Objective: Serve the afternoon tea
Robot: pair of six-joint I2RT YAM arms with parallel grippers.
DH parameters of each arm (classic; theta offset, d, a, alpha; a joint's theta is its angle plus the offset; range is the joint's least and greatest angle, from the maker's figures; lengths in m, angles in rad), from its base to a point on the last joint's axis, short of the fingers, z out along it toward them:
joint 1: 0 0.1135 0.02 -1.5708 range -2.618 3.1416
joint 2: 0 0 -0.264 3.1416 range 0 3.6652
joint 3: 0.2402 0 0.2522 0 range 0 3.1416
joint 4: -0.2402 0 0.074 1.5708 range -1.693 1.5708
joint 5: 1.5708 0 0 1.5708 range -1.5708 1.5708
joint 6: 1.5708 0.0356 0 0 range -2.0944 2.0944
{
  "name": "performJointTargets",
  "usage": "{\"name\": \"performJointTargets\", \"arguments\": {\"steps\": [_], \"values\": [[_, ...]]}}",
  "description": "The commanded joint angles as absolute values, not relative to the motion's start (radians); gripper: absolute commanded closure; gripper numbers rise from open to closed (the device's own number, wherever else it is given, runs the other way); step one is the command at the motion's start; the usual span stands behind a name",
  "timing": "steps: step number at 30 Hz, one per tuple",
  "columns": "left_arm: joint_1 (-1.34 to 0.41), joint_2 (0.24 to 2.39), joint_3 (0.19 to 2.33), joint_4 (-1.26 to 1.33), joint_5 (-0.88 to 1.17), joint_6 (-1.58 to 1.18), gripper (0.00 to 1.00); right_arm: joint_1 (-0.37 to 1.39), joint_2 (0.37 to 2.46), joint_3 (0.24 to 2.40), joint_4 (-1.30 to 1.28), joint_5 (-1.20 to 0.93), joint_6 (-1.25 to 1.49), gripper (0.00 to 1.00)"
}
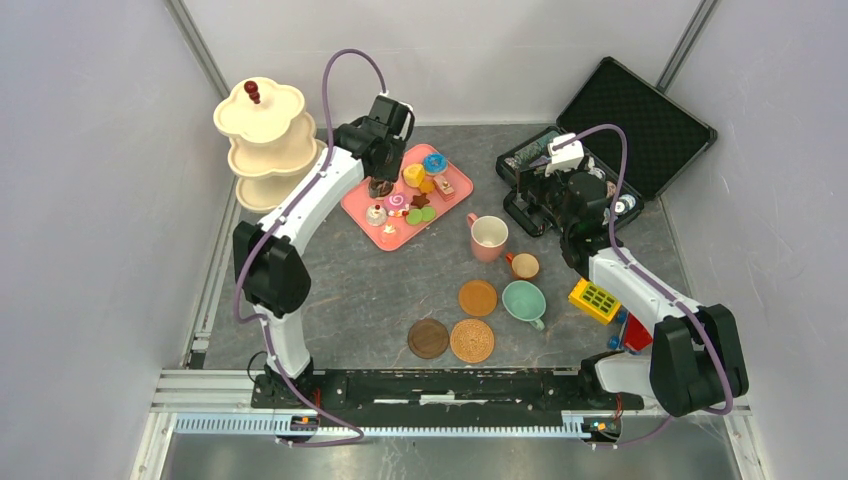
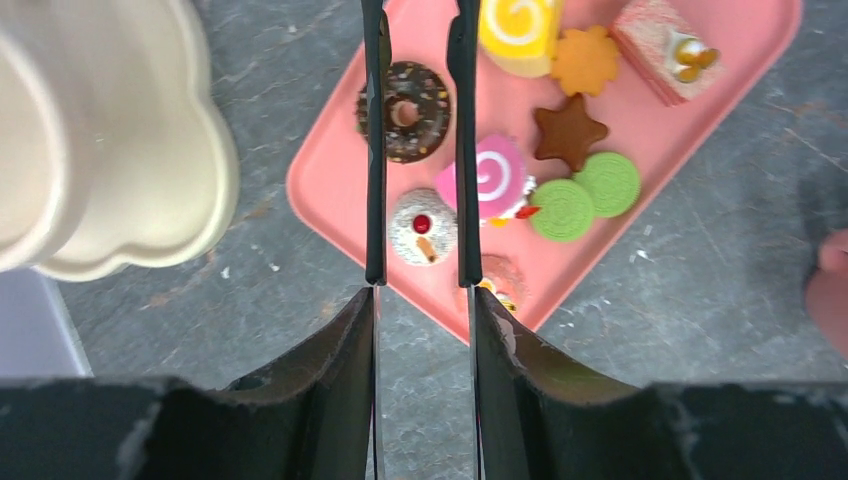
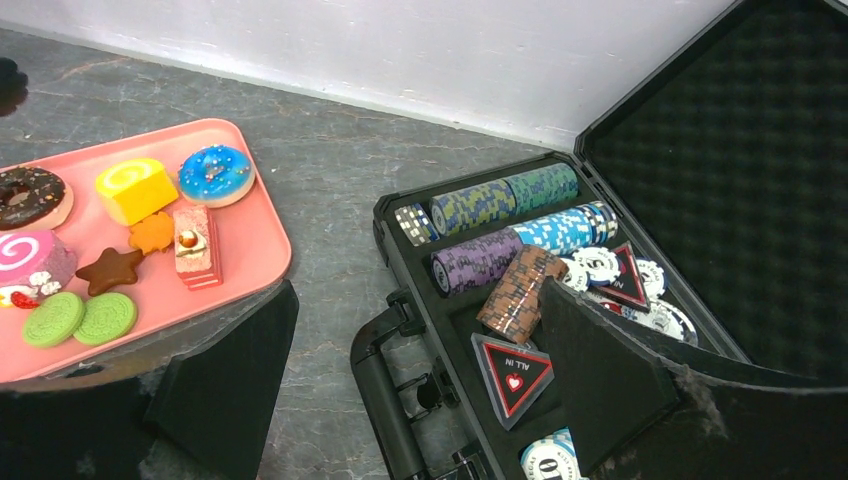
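Note:
The pink tray (image 1: 358, 207) of toy pastries lies at the back centre. My left gripper (image 1: 381, 180) hovers over its left end, its jaws partly open (image 2: 420, 15) with nothing in them. Below the gap lies a chocolate donut (image 2: 408, 110), and a white cupcake (image 2: 422, 226) sits nearer. The cream tiered stand (image 1: 265, 135) is at the back left, close beside the left fingers (image 2: 110, 140). Pink (image 1: 488, 236), brown (image 1: 524, 266) and teal (image 1: 524, 301) cups stand by three coasters (image 1: 478, 297). My right gripper (image 1: 545, 195) hangs wide open and empty (image 3: 420, 370) over the case handle.
An open black poker case (image 1: 620, 130) with rolls of chips (image 3: 500, 200) fills the back right. A yellow gridded block (image 1: 595, 300) lies by the right arm. Grey walls close in on both sides and at the back.

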State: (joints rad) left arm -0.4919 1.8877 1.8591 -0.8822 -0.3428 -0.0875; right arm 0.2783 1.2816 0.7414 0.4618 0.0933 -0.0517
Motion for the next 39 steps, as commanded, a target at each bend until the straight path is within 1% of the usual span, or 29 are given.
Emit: {"name": "performJointTargets", "arguments": {"steps": [1, 4, 7, 9, 15, 25, 35, 39], "values": [[-0.494, 1.891, 1.885, -0.854, -0.218, -0.129, 0.86, 0.274, 1.264, 0.740, 0.495, 0.119, -0.071, 0.02], [-0.494, 1.942, 1.951, -0.900, -0.194, -0.173, 0.83, 0.275, 1.268, 0.742, 0.495, 0.111, -0.069, 0.02], [-0.494, 1.981, 1.984, -0.922, -0.179, -0.199, 0.77, 0.275, 1.269, 0.743, 0.496, 0.109, -0.069, 0.02], [-0.493, 2.004, 2.008, -0.941, -0.176, -0.208, 0.76, 0.274, 1.266, 0.741, 0.495, 0.110, -0.069, 0.02], [-0.474, 2.032, 2.027, -0.949, -0.107, -0.225, 0.68, 0.274, 1.266, 0.738, 0.491, 0.128, -0.077, 0.02], [-0.469, 2.061, 2.029, -0.948, -0.107, -0.214, 0.52, 0.274, 1.268, 0.738, 0.488, 0.137, -0.080, 0.02], [-0.466, 2.093, 2.043, -0.948, -0.127, -0.198, 0.44, 0.275, 1.270, 0.738, 0.486, 0.143, -0.083, 0.02], [-0.465, 2.107, 2.044, -0.948, -0.129, -0.198, 0.42, 0.275, 1.271, 0.738, 0.486, 0.144, -0.083, 0.02]]}}
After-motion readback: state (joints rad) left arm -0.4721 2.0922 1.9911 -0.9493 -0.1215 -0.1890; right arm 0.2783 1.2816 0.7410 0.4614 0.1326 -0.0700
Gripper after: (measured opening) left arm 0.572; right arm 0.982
